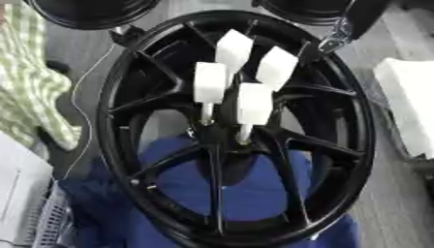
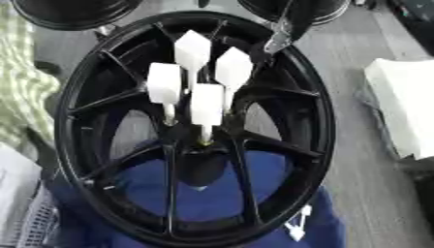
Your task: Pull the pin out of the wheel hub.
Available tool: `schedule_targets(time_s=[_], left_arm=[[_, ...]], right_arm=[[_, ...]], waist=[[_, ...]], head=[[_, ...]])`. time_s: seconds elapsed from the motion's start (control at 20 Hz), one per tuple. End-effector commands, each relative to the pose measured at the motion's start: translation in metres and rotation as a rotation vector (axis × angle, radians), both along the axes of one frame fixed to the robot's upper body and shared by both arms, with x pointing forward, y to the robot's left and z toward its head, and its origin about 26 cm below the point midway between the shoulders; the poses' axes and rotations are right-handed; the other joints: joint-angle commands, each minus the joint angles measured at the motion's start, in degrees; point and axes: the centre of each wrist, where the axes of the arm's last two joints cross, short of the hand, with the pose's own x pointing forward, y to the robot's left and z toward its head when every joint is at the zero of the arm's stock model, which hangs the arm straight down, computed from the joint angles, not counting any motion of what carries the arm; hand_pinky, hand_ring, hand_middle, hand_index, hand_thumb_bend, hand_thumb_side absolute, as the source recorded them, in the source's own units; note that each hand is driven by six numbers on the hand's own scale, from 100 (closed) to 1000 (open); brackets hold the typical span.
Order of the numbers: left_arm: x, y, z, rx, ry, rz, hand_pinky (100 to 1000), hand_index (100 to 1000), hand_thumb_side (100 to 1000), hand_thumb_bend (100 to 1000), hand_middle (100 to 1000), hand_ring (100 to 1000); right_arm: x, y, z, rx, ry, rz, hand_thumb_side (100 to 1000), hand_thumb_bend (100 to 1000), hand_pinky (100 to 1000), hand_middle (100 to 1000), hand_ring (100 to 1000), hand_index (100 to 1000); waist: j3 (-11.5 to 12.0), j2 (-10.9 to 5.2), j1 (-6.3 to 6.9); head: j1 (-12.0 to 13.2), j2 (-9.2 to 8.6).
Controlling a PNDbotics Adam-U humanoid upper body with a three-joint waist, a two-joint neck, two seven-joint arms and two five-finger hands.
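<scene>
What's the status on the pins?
Four white pins standing in the hub. Right hand near the wheel's upper rim, fingers unclear. Left hand unseen. Nothing blocking.

4 white pins (image 1: 210, 82) stand in 1 black wheel hub (image 1: 118, 145), with 2 more black wheels (image 1: 85, 12) beyond.

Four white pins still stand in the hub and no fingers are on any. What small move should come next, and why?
Probably bring the right hand, at the wheel's upper rim, down to the nearest white pin, since all four pins remain seated and ungrasped.
</scene>
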Motion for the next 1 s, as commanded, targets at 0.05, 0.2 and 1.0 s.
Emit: schedule_targets(time_s=[0.05, 0.2, 1.0], left_arm=[[-0.001, 0.004, 0.013, 0.046, -0.024, 0.008, 781, 809, 641, 547, 712, 727], [-0.001, 0.003, 0.015, 0.051, -0.03, 0.006, 781, 809, 641, 547, 712, 727], [0.002, -0.002, 0.022, 0.049, -0.052, -0.015, 781, 809, 641, 548, 712, 725]], right_arm=[[-0.008, -0.009, 0.023, 0.008, -0.013, -0.001, 166, 579, 903, 791, 871, 811], [-0.013, -0.015, 0.035, 0.022, 0.008, -0.008, 170, 578, 904, 791, 871, 810], [-0.045, -0.012, 0.023, -0.048, 0.036, 0.035, 164, 579, 899, 779, 859, 802]], waist=[[0.11, -0.72, 0.1], [0.32, -0.33, -0.22], [1.82, 1.21, -0.31]], head=[[-0.27, 0.01], [-0.38, -0.48], [-3.13, -2.34]])
